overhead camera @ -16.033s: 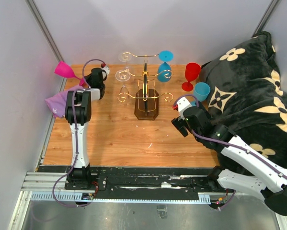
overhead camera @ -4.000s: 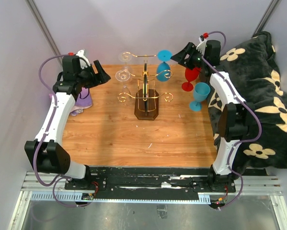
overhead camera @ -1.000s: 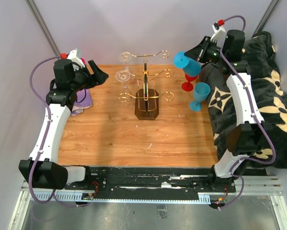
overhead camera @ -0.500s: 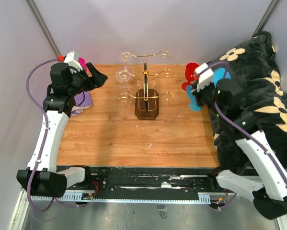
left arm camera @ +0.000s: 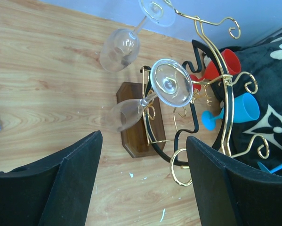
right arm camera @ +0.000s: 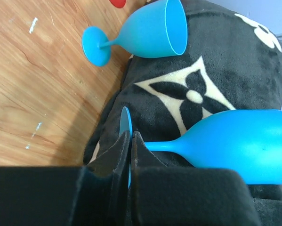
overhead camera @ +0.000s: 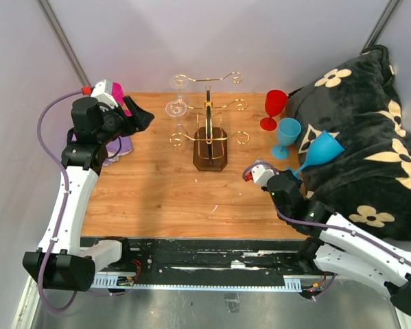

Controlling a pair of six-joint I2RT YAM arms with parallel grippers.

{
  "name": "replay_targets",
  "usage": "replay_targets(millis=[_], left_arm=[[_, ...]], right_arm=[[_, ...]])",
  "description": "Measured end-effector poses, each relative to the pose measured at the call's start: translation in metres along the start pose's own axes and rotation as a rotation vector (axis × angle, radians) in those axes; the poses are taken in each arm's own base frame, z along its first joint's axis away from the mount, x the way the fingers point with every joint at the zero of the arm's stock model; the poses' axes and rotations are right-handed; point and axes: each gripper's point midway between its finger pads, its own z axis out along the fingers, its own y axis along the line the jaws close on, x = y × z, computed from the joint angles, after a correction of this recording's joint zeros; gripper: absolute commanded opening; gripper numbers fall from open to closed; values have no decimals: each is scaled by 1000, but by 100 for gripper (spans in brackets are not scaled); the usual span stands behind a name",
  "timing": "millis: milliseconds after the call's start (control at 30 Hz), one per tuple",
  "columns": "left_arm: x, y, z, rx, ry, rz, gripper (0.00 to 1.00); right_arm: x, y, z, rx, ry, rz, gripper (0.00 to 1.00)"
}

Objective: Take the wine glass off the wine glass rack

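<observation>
Though white-flecked, wooden table (overhead camera: 157,199) under wine glass rack (overhead camera: 210,156), pale walls (overhead camera: 260,41) around

Wine glass rack (overhead camera: 208,116): thin gold metal wire, polished, bright glints on the curls. Its wooden base (left arm camera: 141,139): dark brown, smooth, lacquered sheen. Clear wine glass (left arm camera: 171,84) on the rack: transparent, glossy, sharp highlights. Blue wine glass (right arm camera: 244,146): opaque, matt to satin, plastic look, no mirror reflections; second blue glass (right arm camera: 150,35) has the same finish. Red glass (overhead camera: 274,103): opaque, similar plastic look. Table (overhead camera: 164,195): light brown wood grain, smooth, low sheen, a few pale specks. Blanket (right arm camera: 197,70): black plush cloth, fuzzy nap, cream flower print. Fingers (left arm camera: 65,188) of left gripper (left arm camera: 143,136): black, matt, faintly grainy plastic. Arm shells (overhead camera: 68,199): white, smooth, semi-gloss.
</observation>
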Motion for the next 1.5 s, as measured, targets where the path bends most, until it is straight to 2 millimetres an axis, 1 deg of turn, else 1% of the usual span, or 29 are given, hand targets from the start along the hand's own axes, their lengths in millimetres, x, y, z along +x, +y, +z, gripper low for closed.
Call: replay_targets(millis=[133, 267, 500, 600, 767, 900, 967, 1067, 1200, 1367, 1433, 1500], left_arm=[[1, 1, 0, -2, 2, -1, 78], [2, 1, 0, -3, 3, 0, 78], [2, 2, 0, -4, 2, 2, 78], [2, 1, 0, -3, 2, 3, 78], [2, 1, -1, -1, 3, 3, 78], [2, 1, -1, -2, 4, 7, 79], [2, 2, -1, -2, 3, 10, 79], [2, 3, 0, -8, 1, 12, 79], [1, 3, -2, -12, -5, 14, 79], [0, 2, -4, -11, -12, 18, 79], [0, 2, -4, -12, -14, 18, 79], [1, 3, -5, -13, -16, 18, 79]], right_arm=[[4, 8, 3, 36, 37, -98, 1], [1, 20, 5, 61, 72, -193, 1], [5, 56, 14, 59, 156, -334, 1], [8, 73, 21, 42, 212, -363, 1], [5, 98, 36, 42, 286, -356, 1], [21, 121, 47, 53, 356, -386, 1], [29, 129, 52, 58, 390, -391, 1], [37, 135, 60, 80, 434, -377, 1], [36, 139, 73, 133, 475, -351, 1], [41, 142, 87, 182, 522, -337, 1], [46, 142, 91, 201, 544, -340, 1], [46, 141, 91, 214, 548, -339, 1]])
